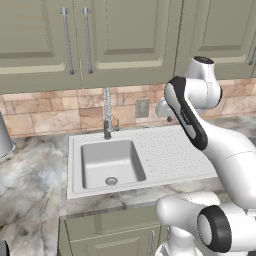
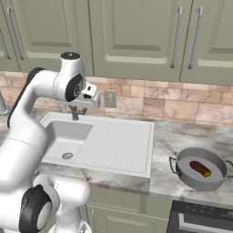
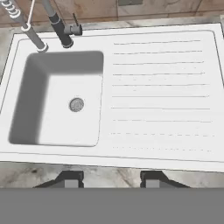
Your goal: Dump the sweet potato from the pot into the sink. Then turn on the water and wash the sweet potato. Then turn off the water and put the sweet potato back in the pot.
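The sweet potato (image 2: 200, 168), a small dark brown lump with an orange tinge, lies inside the pot (image 2: 190, 180), a round dark grey pot on the counter to the right of the sink. The sink (image 3: 61, 109) is a light grey basin with a round drain and holds nothing. Behind it rises the chrome faucet (image 1: 107, 112), and no water runs from it. My gripper (image 3: 111, 180) hangs above the front rim of the sink and the drainboard (image 3: 162, 87), far left of the pot. Its fingertips (image 3: 72, 178) stand apart with nothing between them.
A pale grey cylinder (image 1: 4, 136) stands at the left edge of the marble counter. Wall cabinets hang above the brick backsplash, which carries an outlet (image 1: 143, 107). A dark stove edge (image 2: 202, 220) lies below the pot.
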Available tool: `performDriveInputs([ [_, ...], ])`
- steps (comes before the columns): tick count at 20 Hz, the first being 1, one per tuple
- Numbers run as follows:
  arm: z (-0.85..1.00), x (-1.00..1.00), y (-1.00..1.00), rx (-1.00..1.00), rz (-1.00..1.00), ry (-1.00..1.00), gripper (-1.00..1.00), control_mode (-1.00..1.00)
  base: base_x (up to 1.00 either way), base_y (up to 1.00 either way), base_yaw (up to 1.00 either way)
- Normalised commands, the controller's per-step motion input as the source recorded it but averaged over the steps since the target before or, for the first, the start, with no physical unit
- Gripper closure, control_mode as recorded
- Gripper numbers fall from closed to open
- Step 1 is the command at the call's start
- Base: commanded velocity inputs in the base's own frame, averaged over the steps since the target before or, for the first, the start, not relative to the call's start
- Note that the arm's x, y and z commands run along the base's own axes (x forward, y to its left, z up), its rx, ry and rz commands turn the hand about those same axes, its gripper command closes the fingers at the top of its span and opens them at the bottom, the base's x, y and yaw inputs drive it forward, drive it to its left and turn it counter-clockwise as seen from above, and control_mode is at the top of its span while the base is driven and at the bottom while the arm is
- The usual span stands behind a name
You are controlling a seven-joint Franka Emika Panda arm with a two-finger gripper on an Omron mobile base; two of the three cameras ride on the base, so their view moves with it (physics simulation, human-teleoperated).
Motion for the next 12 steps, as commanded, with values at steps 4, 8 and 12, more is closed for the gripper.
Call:
performDriveInputs([
  [4,0.0,-0.09,0.0,0.0,-0.05,-0.01,-1.0,-1.0,0.0,0.0,0.0],
  [8,0.0,-0.42,-0.32,0.0,-0.07,-0.05,-1.0,-1.0,0.0,0.0,0.0],
  [12,-0.02,-0.51,-0.67,-0.01,-0.04,-0.03,-1.0,-1.0,0.0,0.0,0.0],
])
